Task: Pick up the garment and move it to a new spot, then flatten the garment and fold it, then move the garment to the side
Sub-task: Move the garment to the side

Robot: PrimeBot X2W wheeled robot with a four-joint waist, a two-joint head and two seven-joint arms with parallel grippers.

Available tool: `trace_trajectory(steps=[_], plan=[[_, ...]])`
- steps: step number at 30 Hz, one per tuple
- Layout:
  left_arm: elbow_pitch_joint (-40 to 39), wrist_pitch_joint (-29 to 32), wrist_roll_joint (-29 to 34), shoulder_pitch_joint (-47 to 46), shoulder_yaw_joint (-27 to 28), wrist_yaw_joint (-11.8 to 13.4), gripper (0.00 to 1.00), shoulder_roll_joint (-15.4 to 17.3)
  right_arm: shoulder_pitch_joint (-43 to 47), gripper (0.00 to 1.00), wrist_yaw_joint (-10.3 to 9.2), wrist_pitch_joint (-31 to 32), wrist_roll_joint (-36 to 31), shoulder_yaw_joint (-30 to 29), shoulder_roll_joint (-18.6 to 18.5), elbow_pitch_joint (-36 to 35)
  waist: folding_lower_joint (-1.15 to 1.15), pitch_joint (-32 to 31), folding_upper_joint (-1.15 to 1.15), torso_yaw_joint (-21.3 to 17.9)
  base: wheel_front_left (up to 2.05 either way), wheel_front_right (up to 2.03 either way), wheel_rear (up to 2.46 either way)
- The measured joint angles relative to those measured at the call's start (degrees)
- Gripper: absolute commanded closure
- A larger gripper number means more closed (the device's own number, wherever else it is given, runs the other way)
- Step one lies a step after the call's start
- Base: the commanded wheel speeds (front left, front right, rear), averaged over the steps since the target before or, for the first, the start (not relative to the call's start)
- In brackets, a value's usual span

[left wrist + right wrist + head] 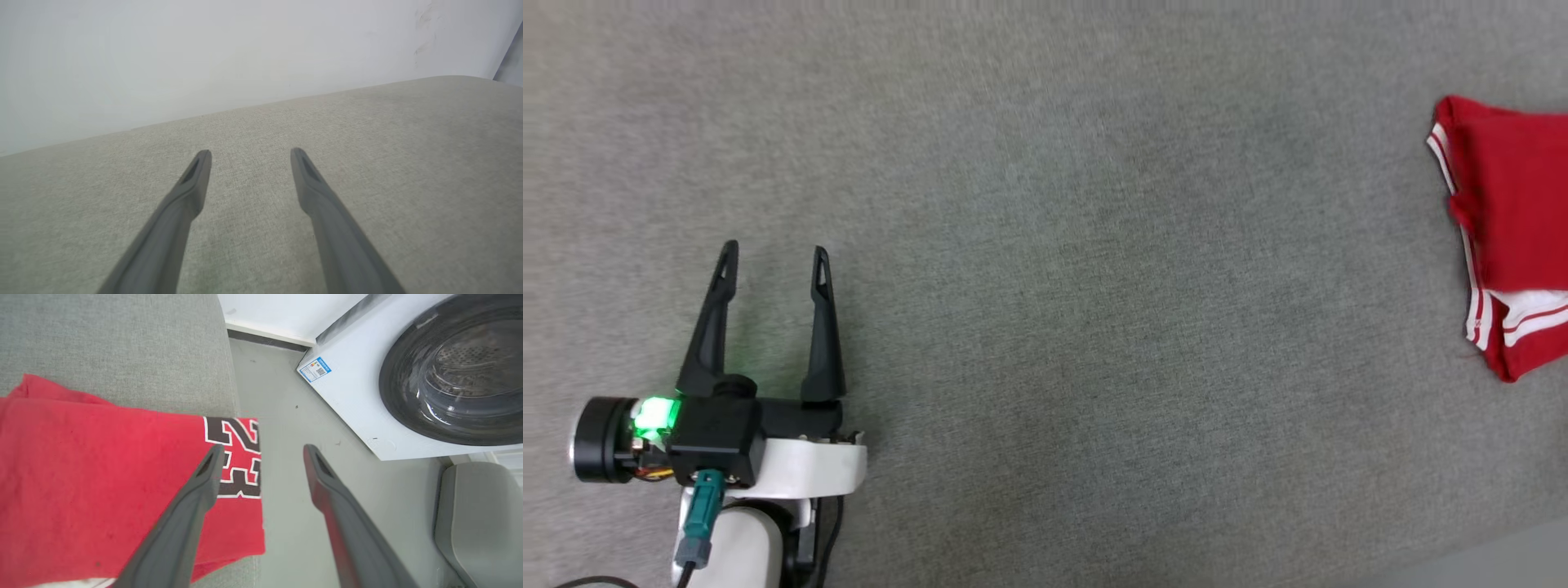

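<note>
The garment [1515, 220], a red T-shirt with white striped trim, lies folded at the far right of the grey fabric surface [1045, 245], cut off by the head view's edge. My left gripper [774, 255] stands open at the lower left, far from it, with nothing between its fingers; the left wrist view shows it [251, 154] over bare grey cloth. My right gripper [263, 449] is open above the garment [102, 477], whose edge with a dark "23" print [237, 457] hangs over the surface's side. Nothing is held.
A white washing machine [367, 400] with a dark round door stands on the floor [286, 457] beside the surface. A grey bin [478, 522] sits at the lower right. A pale wall [204, 53] lies behind the surface's far edge.
</note>
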Motion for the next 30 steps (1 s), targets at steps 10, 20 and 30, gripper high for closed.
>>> trace_trajectory(steps=[10, 20, 30], plan=[[2.11, 0.00, -0.90, 3.02, -0.70, 0.86, 0.00, -2.07, -0.51, 0.00, 0.00, -14.75, -10.43, -3.60, 4.99, -6.38, -0.01, -7.84, 0.00, 3.20, 0.00, 0.00, 0.00], [4.48, 0.01, -1.57, 5.68, -1.29, 0.97, 0.00, -3.66, 3.68, 0.00, 0.00, -32.94, -15.75, -2.33, 17.46, -13.55, -0.01, -14.62, 0.00, 7.97, 0.00, 0.00, 0.00], [6.44, 0.00, -2.31, 8.71, -0.63, 0.78, 0.00, -4.61, 15.84, 0.00, -0.01, -37.49, -16.24, -1.82, 27.84, -19.23, -0.01, -20.50, 0.00, 11.75, 0.00, 0.00, 0.00]])
